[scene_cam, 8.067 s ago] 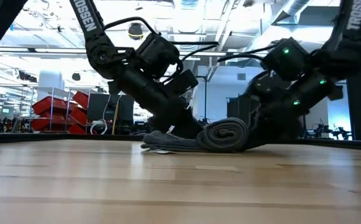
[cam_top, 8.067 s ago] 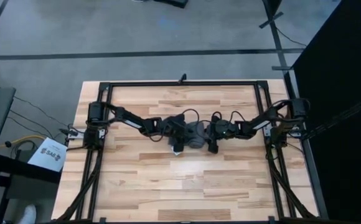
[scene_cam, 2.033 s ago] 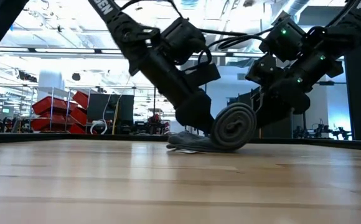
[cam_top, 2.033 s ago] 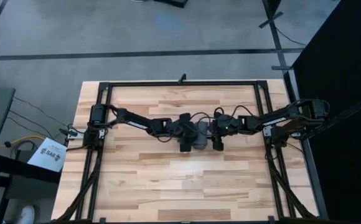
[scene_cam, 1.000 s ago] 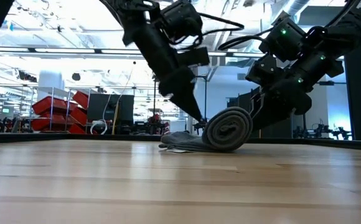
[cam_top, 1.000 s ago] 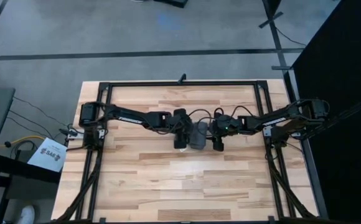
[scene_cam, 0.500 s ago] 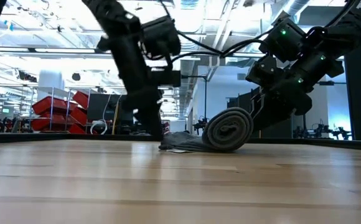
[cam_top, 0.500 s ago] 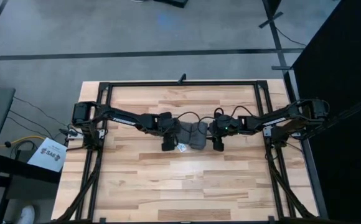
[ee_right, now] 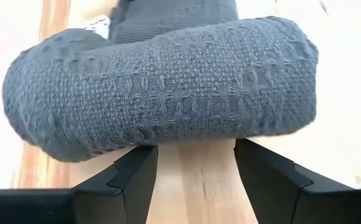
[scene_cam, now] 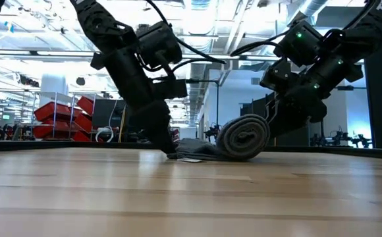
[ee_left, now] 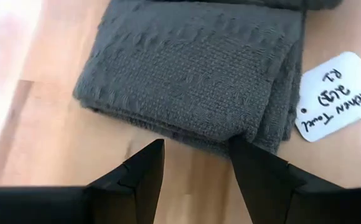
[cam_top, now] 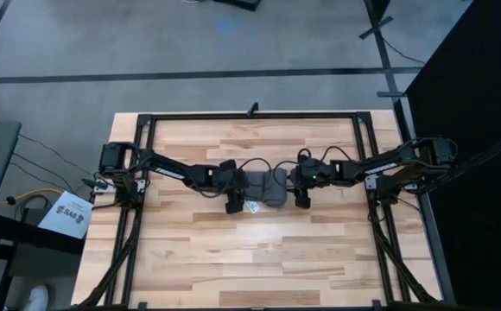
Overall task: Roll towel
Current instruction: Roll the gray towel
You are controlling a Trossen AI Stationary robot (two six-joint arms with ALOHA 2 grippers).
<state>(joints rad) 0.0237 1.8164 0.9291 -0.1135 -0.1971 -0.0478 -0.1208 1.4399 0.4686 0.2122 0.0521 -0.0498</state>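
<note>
The dark grey towel lies mid-table. Its rolled part [cam_top: 275,187] [scene_cam: 244,137] rests on the wood, and a flat tail [cam_top: 256,184] [ee_left: 187,68] runs out toward the table's left. A white handwritten tag [ee_left: 345,93] lies beside the tail. My left gripper [ee_left: 196,149] [scene_cam: 171,151] is open, tips down at the tail's free left edge. My right gripper [ee_right: 193,149] [cam_top: 294,187] is open at the roll's right side. My left gripper slants down from the table's left, its open fingers along the table at the tail's folded free edge [ee_left: 230,134]. One fingertip [ee_left: 249,155] overlaps that edge; whether it touches the cloth I cannot tell. My right gripper comes slanting down from the table's right, and both open fingertips [ee_right: 144,157] stand against the low right side of the roll [ee_right: 168,134]. The fingers stand beside the roll, which rests on the table.
A black frame [cam_top: 250,115] runs around the wooden table. Bare wood [cam_top: 259,255] stretches toward the near edge. Beyond the far edge, the low view shows a workshop with red racks [scene_cam: 59,113].
My left gripper has left the roll, gone toward the table's left edge and come down, tipped, at the free edge of the flat tail. The roll has stayed where it was against my right gripper.
</note>
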